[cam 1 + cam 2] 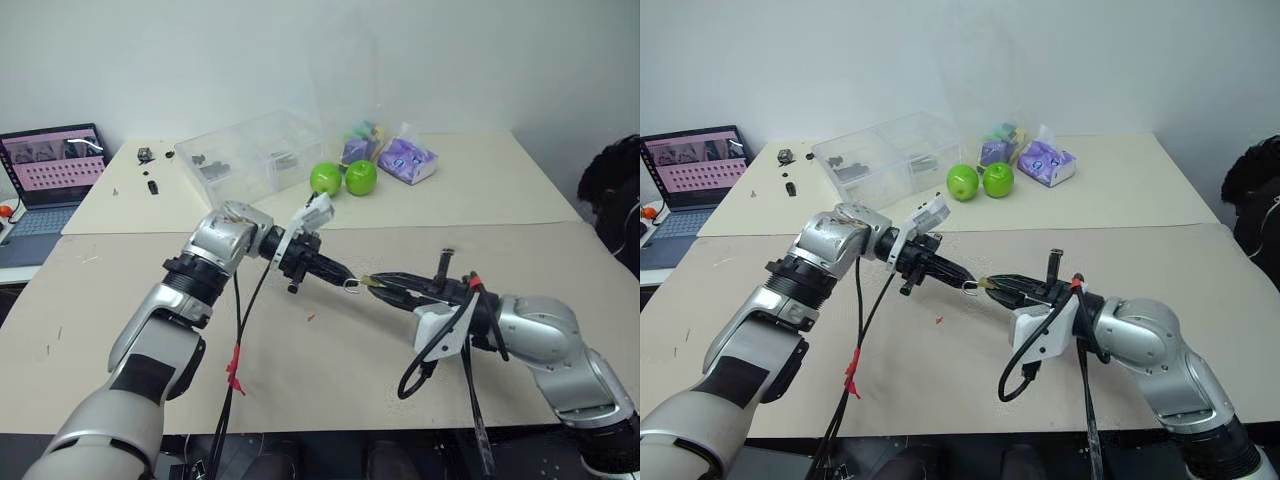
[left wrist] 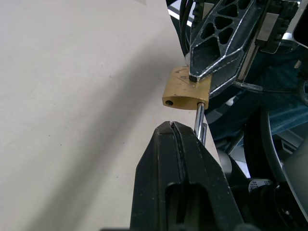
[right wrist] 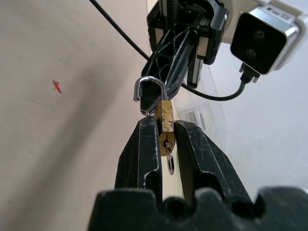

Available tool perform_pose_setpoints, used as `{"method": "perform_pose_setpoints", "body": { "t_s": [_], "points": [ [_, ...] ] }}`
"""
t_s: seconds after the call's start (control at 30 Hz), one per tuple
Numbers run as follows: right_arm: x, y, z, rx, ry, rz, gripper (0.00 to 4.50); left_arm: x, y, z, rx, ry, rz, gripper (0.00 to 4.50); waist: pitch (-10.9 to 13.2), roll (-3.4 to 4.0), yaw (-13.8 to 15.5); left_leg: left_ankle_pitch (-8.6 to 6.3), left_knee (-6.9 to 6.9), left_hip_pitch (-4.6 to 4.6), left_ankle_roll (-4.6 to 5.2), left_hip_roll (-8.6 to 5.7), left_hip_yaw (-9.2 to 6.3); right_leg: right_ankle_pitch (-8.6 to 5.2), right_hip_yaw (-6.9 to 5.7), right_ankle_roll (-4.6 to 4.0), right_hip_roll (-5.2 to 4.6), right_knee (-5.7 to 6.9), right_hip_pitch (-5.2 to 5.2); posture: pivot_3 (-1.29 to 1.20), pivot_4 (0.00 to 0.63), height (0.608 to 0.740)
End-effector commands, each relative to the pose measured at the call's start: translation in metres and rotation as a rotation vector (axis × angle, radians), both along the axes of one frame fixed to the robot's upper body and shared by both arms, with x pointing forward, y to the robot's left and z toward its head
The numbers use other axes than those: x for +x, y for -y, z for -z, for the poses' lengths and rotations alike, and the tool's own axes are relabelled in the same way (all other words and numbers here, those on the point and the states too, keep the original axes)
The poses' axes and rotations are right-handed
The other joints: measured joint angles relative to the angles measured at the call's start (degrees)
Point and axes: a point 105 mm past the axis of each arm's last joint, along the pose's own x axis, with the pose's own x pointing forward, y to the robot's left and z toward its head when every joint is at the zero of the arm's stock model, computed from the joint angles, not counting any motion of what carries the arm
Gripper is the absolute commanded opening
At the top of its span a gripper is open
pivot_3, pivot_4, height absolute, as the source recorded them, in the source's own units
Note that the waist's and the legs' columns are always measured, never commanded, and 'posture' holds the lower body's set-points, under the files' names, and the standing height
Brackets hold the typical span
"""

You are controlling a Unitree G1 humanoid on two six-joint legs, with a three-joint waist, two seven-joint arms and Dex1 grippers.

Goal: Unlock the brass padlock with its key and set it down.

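My right gripper (image 3: 166, 126) is shut on the squarish body of the brass padlock (image 3: 166, 120), held in the air above the beige table (image 1: 320, 370). The thin silvery shackle (image 3: 150, 85) stands swung open, one end free. The key (image 3: 170, 165) sits in the keyhole, its small ring hanging between my right fingers. My left gripper (image 1: 345, 276) is shut, with its tips right at the shackle (image 2: 199, 115). The shackle's leg runs past the side of one fingertip (image 2: 185, 139). I cannot tell whether it is pinched.
At the back of the table stand a clear plastic box (image 1: 250, 155), two green apples (image 1: 342, 178) and a purple packet (image 1: 407, 160). A laptop (image 1: 50, 170) sits far left. A red fleck (image 1: 311, 318) lies on the table below the grippers. Black cables (image 1: 240, 340) hang from my left arm.
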Motion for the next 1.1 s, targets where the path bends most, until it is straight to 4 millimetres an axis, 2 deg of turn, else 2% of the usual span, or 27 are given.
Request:
{"method": "perform_pose_setpoints", "body": {
  "t_s": [0.03,0.4,0.63,0.8,0.9,0.97,1.1],
  "points": [
    [0.004,0.004,-0.017,0.011,0.085,0.012,0.12,-0.003,0.001,-0.008,-0.03,0.019,0.012,0.01,0.0,0.0,0.03,0.0,0.0,0.0,0.0,0.0,0.0,0.0,0.0,0.0,0.0,0.0,0.0,0.0,0.15,0.74],
    [0.007,0.007,-0.014,0.004,0.082,0.013,0.12,-0.002,-0.003,-0.008,-0.027,0.027,-0.012,0.01,0.0,0.0,0.01,0.0,0.0,0.0,-0.01,0.0,0.0,0.0,0.01,-0.01,0.0,0.0,0.0,0.0,0.15,0.74],
    [0.011,0.011,-0.011,0.001,0.077,0.025,0.12,0.01,-0.023,-0.014,-0.03,0.045,-0.115,0.01,0.0,0.0,-0.1,0.0,-0.02,0.0,-0.01,0.0,0.0,0.01,0.02,-0.01,0.0,0.01,-0.02,0.0,0.15,0.74],
    [0.009,0.003,-0.006,0.011,0.056,-0.002,0.12,0.019,-0.04,-0.016,-0.031,0.065,-0.224,0.01,-0.01,0.01,-0.04,0.01,-0.02,0.01,-0.02,0.0,0.0,0.01,0.02,-0.01,0.0,0.0,-0.02,0.0,0.15,0.74],
    [0.008,-0.004,-0.003,0.027,0.04,-0.023,0.12,0.02,-0.052,-0.018,-0.043,0.058,-0.276,0.64,0.0,0.01,-0.17,0.03,-0.05,0.03,-0.05,0.01,0.0,0.01,0.03,-0.01,0.0,0.01,-0.02,0.0,0.15,0.74],
    [0.007,-0.007,0.0,0.031,0.024,-0.036,0.12,0.016,-0.061,-0.018,-0.041,0.064,-0.29,1.44,-0.01,0.02,-0.32,0.04,-0.07,0.02,-0.07,0.02,-0.01,0.01,0.04,-0.01,0.01,0.02,-0.04,0.0,0.15,0.74],
    [0.008,-0.008,0.007,0.021,-0.003,-0.053,0.12,0.008,-0.078,-0.012,0.014,0.228,-0.254,2.8,-0.01,0.03,-0.27,0.05,-0.1,0.08,-0.1,0.02,0.01,0.01,0.09,-0.02,-0.01,0.02,-0.03,0.0,0.15,0.74]
  ]
}}
